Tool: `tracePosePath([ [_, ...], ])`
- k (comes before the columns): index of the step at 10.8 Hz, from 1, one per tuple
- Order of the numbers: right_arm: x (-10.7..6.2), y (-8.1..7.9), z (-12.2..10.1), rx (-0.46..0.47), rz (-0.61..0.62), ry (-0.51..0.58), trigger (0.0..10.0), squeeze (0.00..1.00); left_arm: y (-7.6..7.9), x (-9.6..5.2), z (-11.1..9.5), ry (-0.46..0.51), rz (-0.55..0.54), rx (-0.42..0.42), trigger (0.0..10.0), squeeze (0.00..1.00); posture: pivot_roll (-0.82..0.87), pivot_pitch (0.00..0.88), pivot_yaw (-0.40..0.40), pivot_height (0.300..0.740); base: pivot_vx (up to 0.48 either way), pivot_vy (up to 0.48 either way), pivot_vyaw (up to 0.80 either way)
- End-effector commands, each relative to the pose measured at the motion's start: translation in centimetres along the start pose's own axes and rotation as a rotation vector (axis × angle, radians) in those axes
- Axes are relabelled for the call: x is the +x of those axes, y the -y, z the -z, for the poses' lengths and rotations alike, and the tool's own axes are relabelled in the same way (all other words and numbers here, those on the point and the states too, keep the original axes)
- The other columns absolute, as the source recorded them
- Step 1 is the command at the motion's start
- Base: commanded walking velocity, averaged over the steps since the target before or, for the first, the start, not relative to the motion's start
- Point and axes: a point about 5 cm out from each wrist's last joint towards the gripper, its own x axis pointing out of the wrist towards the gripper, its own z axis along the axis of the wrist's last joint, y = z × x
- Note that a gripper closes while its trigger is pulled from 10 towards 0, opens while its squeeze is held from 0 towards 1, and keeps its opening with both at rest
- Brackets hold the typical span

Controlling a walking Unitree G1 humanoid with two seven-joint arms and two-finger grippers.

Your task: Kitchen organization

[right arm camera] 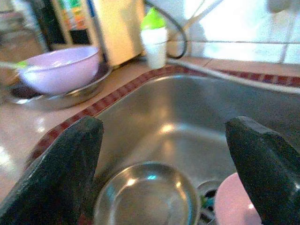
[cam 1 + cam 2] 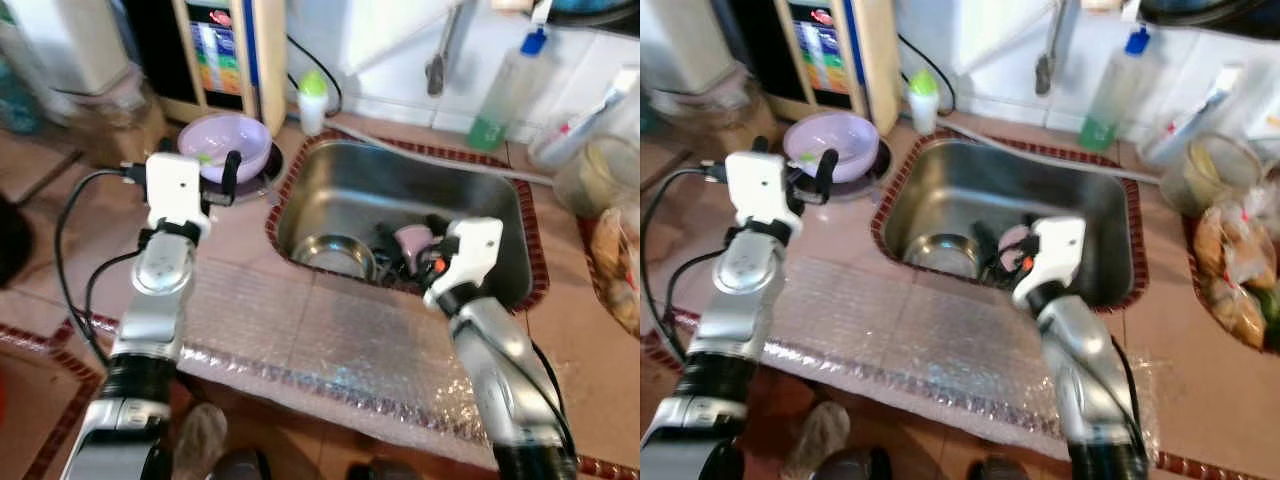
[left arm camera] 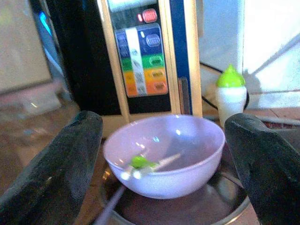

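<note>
Purple plastic bowl (image 2: 226, 145) sits on a metal dish at 11 o'clock of the sink (image 2: 330, 180). The left gripper (image 2: 180, 172) hangs near it, jaws spread; right gripper (image 2: 408, 250) too, over the sink. The bowl looks light, stiff, maybe slippery; the rim is best to take.

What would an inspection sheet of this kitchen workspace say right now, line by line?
Surface: tiled counter, bubble wrap along its front edge.
Job's things: lilac bowl on a metal plate; steel bowl and pink cup in the sink.
Clutter: green-capped bottle, spray bottle, bagged food.
Grippers: left gripper open before the lilac bowl; right gripper open over the sink.
Cables: black cable by the left arm.
Surroundings: water dispenser.
</note>
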Motion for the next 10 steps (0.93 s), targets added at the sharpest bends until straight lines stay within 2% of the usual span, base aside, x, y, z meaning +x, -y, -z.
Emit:
tracePosePath([
  [1,-0.2,-0.3,-0.5,-0.001,-0.021,0.003,10.0,0.00,-0.3,0.2,0.1,-0.001,-0.025,-0.003,10.0,0.00,-0.18,0.166,-0.009,0.740,0.000,0.000,0.00],
  [3,-1.5,-1.7,-1.2,0.013,-0.110,-0.025,10.0,0.00,-1.3,1.6,0.7,-0.022,-0.125,-0.045,10.0,0.00,-0.21,0.188,-0.024,0.740,0.000,0.000,0.00],
  [6,-2.2,-2.3,-1.7,0.003,-0.156,-0.053,10.0,0.00,-1.8,3.1,0.3,-0.012,-0.171,-0.088,10.0,0.00,-0.24,0.191,-0.031,0.740,0.000,0.000,0.00],
  [7,-2.3,-2.4,-1.8,0.005,-0.159,-0.059,10.0,0.00,-1.8,3.3,0.6,-0.025,-0.171,-0.129,3.0,0.00,-0.24,0.191,-0.031,0.740,0.000,0.000,0.00],
  [8,-2.3,-2.5,-1.9,0.006,-0.163,-0.062,10.0,0.00,-1.8,3.3,0.9,-0.035,-0.167,-0.141,0.0,0.00,-0.25,0.195,-0.037,0.740,0.000,0.000,0.00],
  [9,-2.3,-2.8,-1.6,0.019,-0.206,-0.092,10.0,0.00,-2.0,3.6,1.5,-0.083,-0.160,-0.195,0.0,0.00,-0.24,0.197,-0.040,0.740,0.000,0.000,0.00],
  [10,-2.3,-3.2,-1.9,0.046,-0.269,-0.092,10.0,0.00,-2.2,3.6,1.7,-0.091,-0.168,-0.207,0.0,0.00,-0.24,0.196,-0.040,0.740,0.000,0.000,0.00],
])
